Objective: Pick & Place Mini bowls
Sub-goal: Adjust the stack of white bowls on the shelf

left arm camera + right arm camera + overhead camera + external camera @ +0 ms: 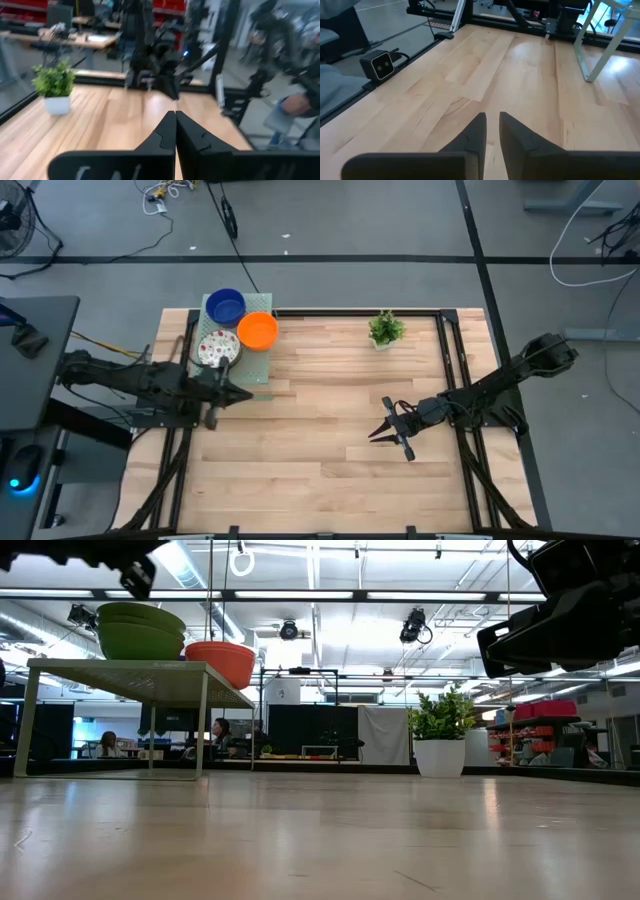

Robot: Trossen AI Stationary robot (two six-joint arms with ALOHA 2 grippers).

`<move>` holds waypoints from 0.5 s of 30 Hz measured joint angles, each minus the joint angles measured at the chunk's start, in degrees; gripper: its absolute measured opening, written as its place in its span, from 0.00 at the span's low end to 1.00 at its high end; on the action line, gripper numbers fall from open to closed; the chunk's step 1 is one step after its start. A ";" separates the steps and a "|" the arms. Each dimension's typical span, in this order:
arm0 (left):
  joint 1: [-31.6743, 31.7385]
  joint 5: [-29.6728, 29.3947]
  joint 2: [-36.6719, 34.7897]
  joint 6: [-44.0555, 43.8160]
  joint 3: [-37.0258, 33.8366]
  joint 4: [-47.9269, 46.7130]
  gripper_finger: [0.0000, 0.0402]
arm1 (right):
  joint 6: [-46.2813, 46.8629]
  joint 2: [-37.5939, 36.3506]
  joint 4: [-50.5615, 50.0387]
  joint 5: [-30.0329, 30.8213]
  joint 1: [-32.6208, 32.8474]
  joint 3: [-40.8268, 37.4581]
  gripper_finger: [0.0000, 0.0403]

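Surface: wooden table [330, 430] with a dark frame, grey floor and cables around it.
Rack: a small raised shelf [255, 370] stood at the table's far left corner.
Bowls: a blue bowl [226, 306], an orange bowl [258, 330] and a white bowl with red speckles [217, 348] sat on the shelf, close together (another, green outside, was stacked with the speckled one).
Plant: a small potted plant [386, 330] stood near the far edge, well apart from the shelf.
Left gripper: [243, 395] hovered beside the shelf's near edge, fingers pressed together, nothing between them.
Right gripper: [374, 432] hung over bare wood right of centre, fingers slightly parted, gripping nothing.
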 joint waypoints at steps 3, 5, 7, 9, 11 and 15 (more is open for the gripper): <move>0.43 0.55 -7.45 0.01 -3.52 0.01 0.01 | -0.27 0.00 0.10 0.06 -0.04 0.00 0.14; 0.47 0.87 -11.84 -0.10 -5.79 0.07 0.01 | -0.69 0.00 0.31 0.14 -0.07 0.00 0.14; 0.45 2.06 -15.23 -0.12 -8.03 0.04 0.01 | -0.88 0.01 0.42 0.14 -0.07 0.00 0.14; 0.43 2.69 -17.89 -0.27 -10.13 -0.08 0.01 | -0.93 0.00 0.67 0.15 -0.07 0.00 0.14; 0.43 2.44 -19.83 -0.14 -11.44 0.04 0.01 | -1.16 0.00 0.72 0.17 -0.07 0.00 0.14; 0.44 1.83 -21.86 0.10 -11.71 -0.25 0.01 | -1.75 0.00 0.87 0.17 -0.07 0.00 0.14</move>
